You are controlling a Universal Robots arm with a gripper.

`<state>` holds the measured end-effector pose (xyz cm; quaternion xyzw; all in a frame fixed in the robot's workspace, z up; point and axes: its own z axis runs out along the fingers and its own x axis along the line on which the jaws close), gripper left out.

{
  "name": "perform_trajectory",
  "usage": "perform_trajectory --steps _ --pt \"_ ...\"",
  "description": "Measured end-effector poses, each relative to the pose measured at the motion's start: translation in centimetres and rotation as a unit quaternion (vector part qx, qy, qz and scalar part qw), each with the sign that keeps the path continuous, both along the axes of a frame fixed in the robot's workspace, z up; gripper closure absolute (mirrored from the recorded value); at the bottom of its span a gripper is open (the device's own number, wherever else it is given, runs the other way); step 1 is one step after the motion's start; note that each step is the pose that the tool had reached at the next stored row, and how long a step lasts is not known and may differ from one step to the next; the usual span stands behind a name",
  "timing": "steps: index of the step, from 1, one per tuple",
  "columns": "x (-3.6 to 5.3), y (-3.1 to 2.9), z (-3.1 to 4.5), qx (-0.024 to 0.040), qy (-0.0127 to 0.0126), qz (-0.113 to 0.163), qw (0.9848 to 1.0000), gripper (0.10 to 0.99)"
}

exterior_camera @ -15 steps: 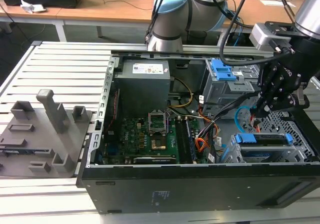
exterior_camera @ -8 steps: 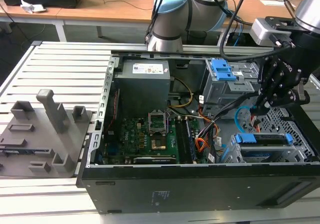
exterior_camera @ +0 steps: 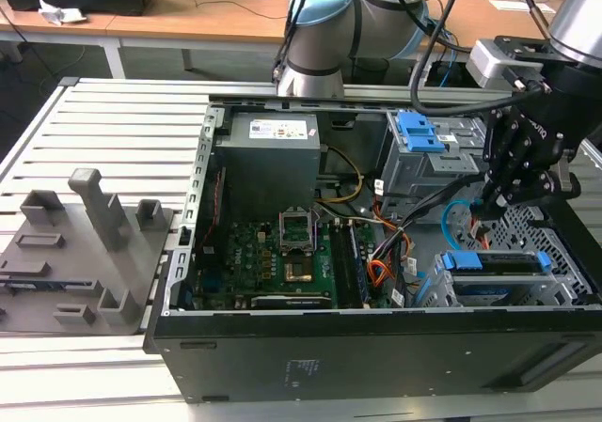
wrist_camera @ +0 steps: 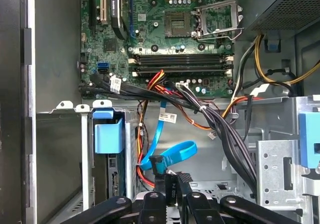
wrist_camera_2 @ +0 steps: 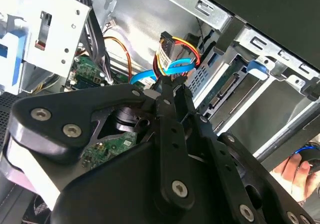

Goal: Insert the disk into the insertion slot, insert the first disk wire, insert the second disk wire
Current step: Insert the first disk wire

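Find the flat rectangular silver disk (exterior_camera: 497, 262), framed by its bright blue plastic carrier, seated inside the low boxy insertion slot (exterior_camera: 555, 236) of light grey perforated sheet metal, blue handle at the mouth. Count that part as done.

Just outside the slot's mouth, spot the black multi-link gripper (wrist_camera_2: 169, 84), fingers drawn tight on a small black plug. Cannot tell the plug's owner: the thin orange, red and black first disk wire (wrist_camera_2: 190, 47) or the glossy light blue looping second disk wire (wrist_camera: 173, 152), both crowding the pinch.

Judge the step in hand as seating a plug on the connector strip along the disk's exposed edge at the slot's mouth. Square the plug's long side to that strip before pressing. Push straight along the slot's depth, without twist. Keep the idle cable's loop from slipping between plug and socket. Avoid dragging against the thick black cable bundle (wrist_camera: 225, 129) beside the slot. Mind what looks like a person's hand (wrist_camera_2: 295, 170) near the slot's outer side.
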<state>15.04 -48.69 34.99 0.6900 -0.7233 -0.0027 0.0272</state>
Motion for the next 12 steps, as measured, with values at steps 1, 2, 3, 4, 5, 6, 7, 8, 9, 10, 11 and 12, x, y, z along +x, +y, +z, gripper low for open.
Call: perform_trajectory --steps 1,2,3,4,5,6,7,8,9,10,11,12 --pt "0.0 -0.26 -0.07 0.0 0.0 0.0 1.0 0.847" --pt "0.0 -0.47 -0.11 0.0 0.0 0.0 1.0 0.847" --pt "0.0 -0.53 -0.11 0.0 0.0 0.0 1.0 0.847" --pt "0.0 -0.61 -0.11 0.0 0.0 0.0 1.0 0.847" --pt "0.0 -0.64 -0.11 0.0 0.0 0.0 1.0 0.847" --pt "0.0 -0.68 -0.11 0.0 0.0 0.0 1.0 0.863" --pt "0.0 -0.73 -0.11 0.0 0.0 0.0 1.0 0.922" --pt "0.0 -0.77 -0.11 0.0 0.0 0.0 1.0 0.925" --pt "0.0 -0.82 -0.12 0.0 0.0 0.0 1.0 0.925" --pt "0.0 -0.9 -0.12 0.0 0.0 0.0 1.0 0.925" --pt "-0.01 -0.94 -0.11 0.0 0.0 0.0 1.0 0.925" --pt "0.0 -0.96 -0.12 0.0 0.0 0.0 1.0 0.925"
